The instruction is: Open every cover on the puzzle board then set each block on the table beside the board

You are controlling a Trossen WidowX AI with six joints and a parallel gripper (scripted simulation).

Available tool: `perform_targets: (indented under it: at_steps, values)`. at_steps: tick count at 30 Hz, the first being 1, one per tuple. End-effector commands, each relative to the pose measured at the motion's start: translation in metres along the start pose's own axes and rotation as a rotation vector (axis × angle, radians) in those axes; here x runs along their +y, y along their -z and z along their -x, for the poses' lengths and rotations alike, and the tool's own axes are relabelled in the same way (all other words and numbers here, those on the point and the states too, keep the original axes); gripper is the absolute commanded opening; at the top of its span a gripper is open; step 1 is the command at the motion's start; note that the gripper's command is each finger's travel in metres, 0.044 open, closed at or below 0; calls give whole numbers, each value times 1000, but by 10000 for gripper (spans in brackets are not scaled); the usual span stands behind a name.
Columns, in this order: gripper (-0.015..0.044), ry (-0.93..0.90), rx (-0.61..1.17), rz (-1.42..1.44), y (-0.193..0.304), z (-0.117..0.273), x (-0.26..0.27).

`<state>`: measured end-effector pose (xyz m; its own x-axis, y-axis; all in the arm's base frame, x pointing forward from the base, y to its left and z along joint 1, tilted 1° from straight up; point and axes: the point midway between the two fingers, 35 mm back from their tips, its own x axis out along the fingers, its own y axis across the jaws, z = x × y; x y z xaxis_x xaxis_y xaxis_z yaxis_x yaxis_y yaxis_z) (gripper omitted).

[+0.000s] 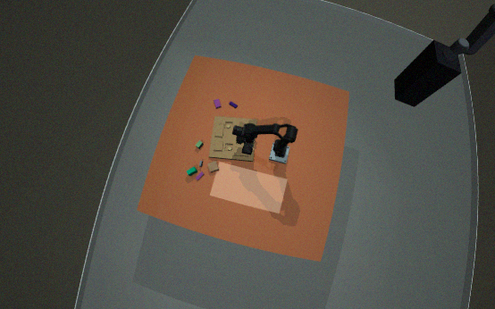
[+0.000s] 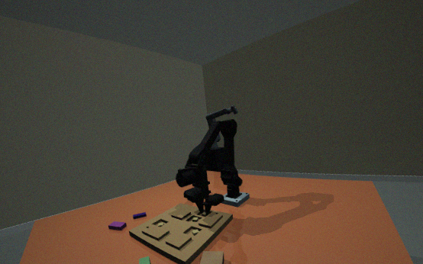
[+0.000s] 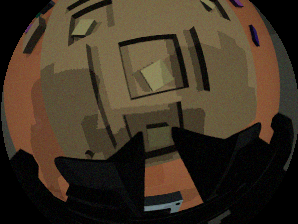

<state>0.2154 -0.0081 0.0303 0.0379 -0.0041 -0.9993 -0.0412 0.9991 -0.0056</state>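
Note:
The tan puzzle board (image 1: pixel 241 121) (image 3: pixel 150 15) lies flat in front of the arm. Raised tan covers (image 2: pixel 156 232) (image 2: pixel 179 240) (image 2: pixel 211 220) stand beside their wells, which show open. Pale blocks sit in the wells: one in the middle well (image 2: pixel 195 219) (image 3: pixel 159 77), one in a far well (image 2: pixel 161 223) and one in another far well (image 2: pixel 195 231) (image 3: pixel 84 27). My gripper (image 2: pixel 205 213) (image 3: pixel 157 133) is partly open, low over the well nearest the base. A pale block (image 3: pixel 159 136) in that well shows between the fingertips, with narrow gaps beside it. The fingers partly hide this well's surroundings.
A purple block (image 1: pixel 217 104) (image 2: pixel 117 226) and a dark blue one (image 1: pixel 233 104) (image 2: pixel 139 215) lie off one side of the board. A green block (image 1: pixel 199 144), a teal block (image 1: pixel 191 171), a purple bar (image 1: pixel 200 176) and a tan block (image 1: pixel 213 166) lie around its far end and other side.

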Motion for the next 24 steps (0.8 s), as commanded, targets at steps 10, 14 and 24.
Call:
perform_targets:
  at_steps: [10, 14, 24]
  values:
    - [80, 0, 0, 0, 0, 0, 0]
    - [80, 0, 0, 0, 0, 3, 0]
    - [80, -2, 1, 0, -1, 16, 0]
